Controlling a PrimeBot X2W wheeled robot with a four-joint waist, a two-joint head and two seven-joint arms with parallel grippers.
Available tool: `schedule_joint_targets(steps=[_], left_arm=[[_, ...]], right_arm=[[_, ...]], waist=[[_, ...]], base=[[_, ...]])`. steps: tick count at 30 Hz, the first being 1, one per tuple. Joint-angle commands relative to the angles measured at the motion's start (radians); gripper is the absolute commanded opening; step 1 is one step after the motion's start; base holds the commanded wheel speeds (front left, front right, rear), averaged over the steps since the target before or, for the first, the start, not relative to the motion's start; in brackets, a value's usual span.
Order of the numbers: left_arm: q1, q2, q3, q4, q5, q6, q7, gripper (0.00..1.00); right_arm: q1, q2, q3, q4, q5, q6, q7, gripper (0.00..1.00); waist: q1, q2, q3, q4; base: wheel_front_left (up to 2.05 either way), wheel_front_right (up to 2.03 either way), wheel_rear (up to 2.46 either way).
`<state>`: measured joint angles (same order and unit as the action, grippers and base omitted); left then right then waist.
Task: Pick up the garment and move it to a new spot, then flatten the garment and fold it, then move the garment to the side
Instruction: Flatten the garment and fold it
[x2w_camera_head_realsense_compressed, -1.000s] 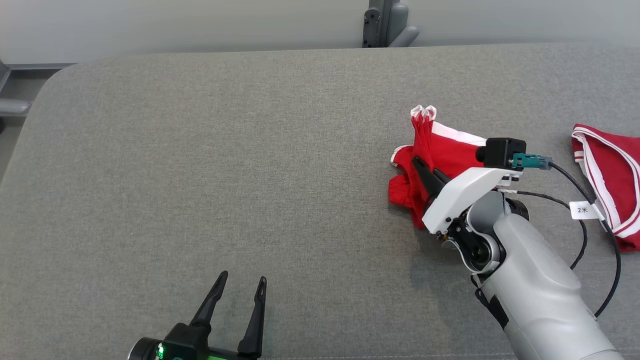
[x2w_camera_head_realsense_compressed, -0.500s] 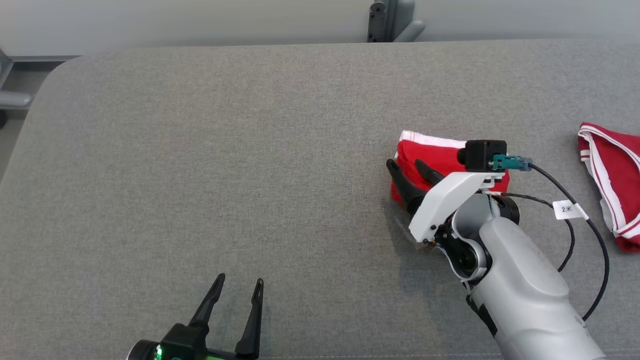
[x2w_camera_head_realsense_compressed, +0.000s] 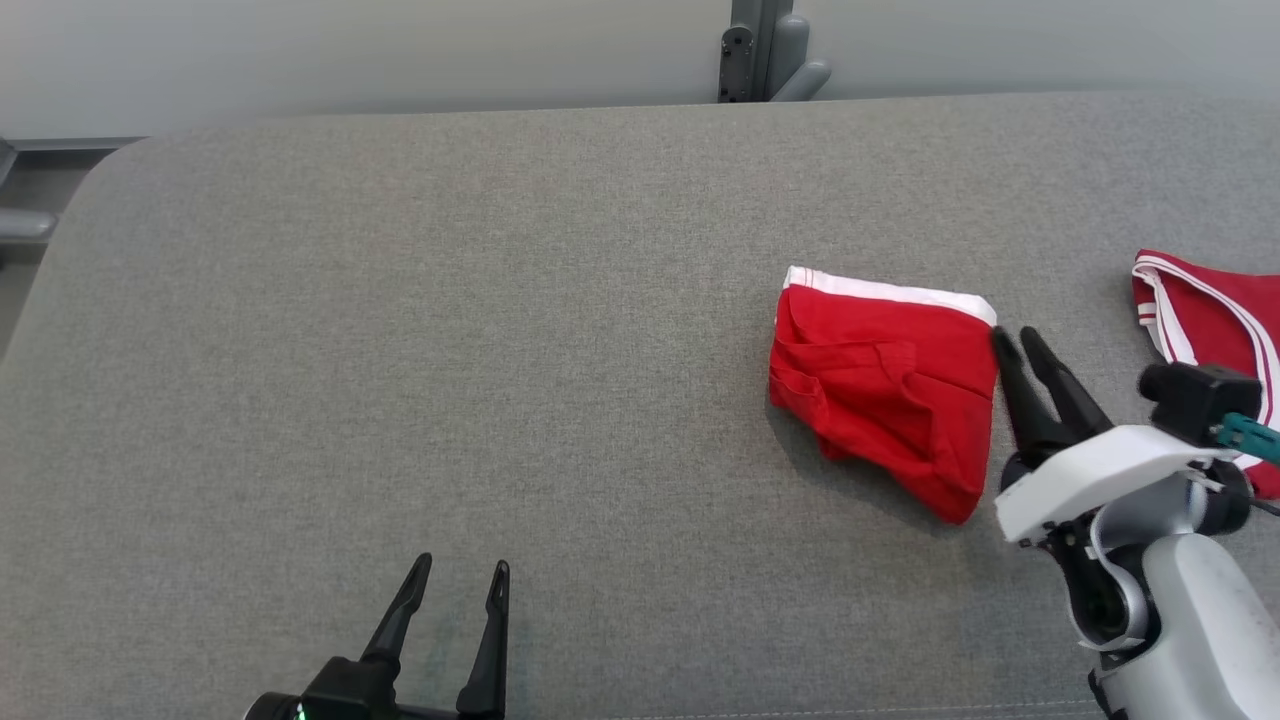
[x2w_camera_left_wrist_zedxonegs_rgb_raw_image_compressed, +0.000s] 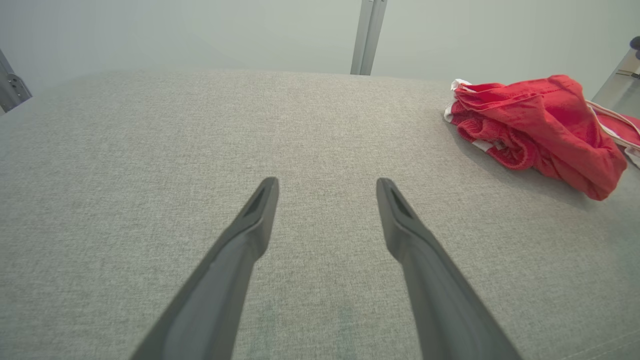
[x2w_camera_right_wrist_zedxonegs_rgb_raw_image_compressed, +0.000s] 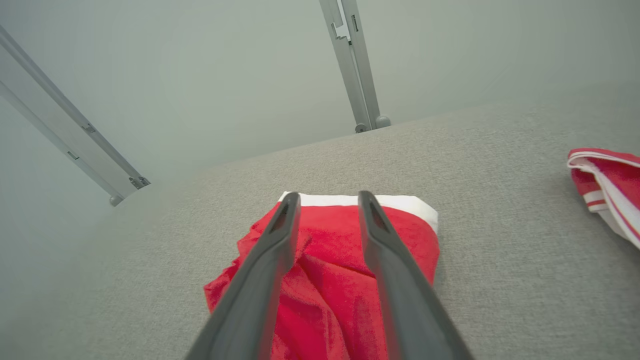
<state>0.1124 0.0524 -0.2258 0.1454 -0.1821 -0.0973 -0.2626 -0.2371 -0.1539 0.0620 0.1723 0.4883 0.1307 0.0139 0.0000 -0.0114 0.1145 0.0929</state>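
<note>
The head view has the folded red garment (x2w_camera_head_realsense_compressed: 885, 385) lying rumpled on the grey table (x2w_camera_head_realsense_compressed: 450, 350), right of centre. The right gripper (x2w_camera_head_realsense_compressed: 1018, 345) is just beside its right edge, and a striped red cloth (x2w_camera_head_realsense_compressed: 1210, 310) lies further right. The left wrist view shows the left gripper (x2w_camera_left_wrist_zedxonegs_rgb_raw_image_compressed: 325, 182) spread wide, with the garment's bunched side layers well to its right. The right wrist view looks over the white waistband, fingers parted and holding nothing.
</note>
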Motion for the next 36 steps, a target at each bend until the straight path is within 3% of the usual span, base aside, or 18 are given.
schedule_joint_targets(steps=[1, 7, 19, 29, 36], left_arm=[[0.008, -0.001, 0.000, -0.003, -0.002, 0.001, -0.002, 1.00], [-0.044, -0.001, -0.027, -0.006, -0.004, -0.004, -0.002, 1.00], [-0.080, -0.001, -0.031, 0.010, -0.019, 0.005, -0.002, 1.00], [-0.055, -0.001, -0.047, 0.010, -0.040, 0.017, -0.002, 1.00], [-0.050, -0.001, -0.046, 0.011, -0.036, 0.018, -0.002, 1.00]], right_arm=[[0.012, -0.005, -0.028, -0.008, -0.005, 0.000, -0.011, 0.00], [-0.050, -0.027, -0.091, 0.071, -0.115, 0.000, -0.063, 0.00], [-0.194, -0.015, 0.109, 0.410, -0.175, 0.000, -0.217, 0.00], [-0.158, 0.011, 0.287, 0.450, -0.147, 0.000, -0.267, 0.00], [-0.179, 0.044, 0.334, 0.458, -0.142, 0.000, -0.278, 0.00]], waist=[[0.0000, 0.0114, 0.012, -0.005], [0.0000, 0.0114, 0.078, -0.004], [0.0000, 0.0114, 0.102, 0.041], [0.0000, 0.0114, 0.077, 0.059], [0.0000, 0.0114, 0.063, 0.062]], base=[[0.00, 0.00, 0.00], [0.00, 0.00, 0.00], [0.00, 0.00, 0.00], [0.00, 0.00, 0.00], [0.00, 0.00, 0.00]])
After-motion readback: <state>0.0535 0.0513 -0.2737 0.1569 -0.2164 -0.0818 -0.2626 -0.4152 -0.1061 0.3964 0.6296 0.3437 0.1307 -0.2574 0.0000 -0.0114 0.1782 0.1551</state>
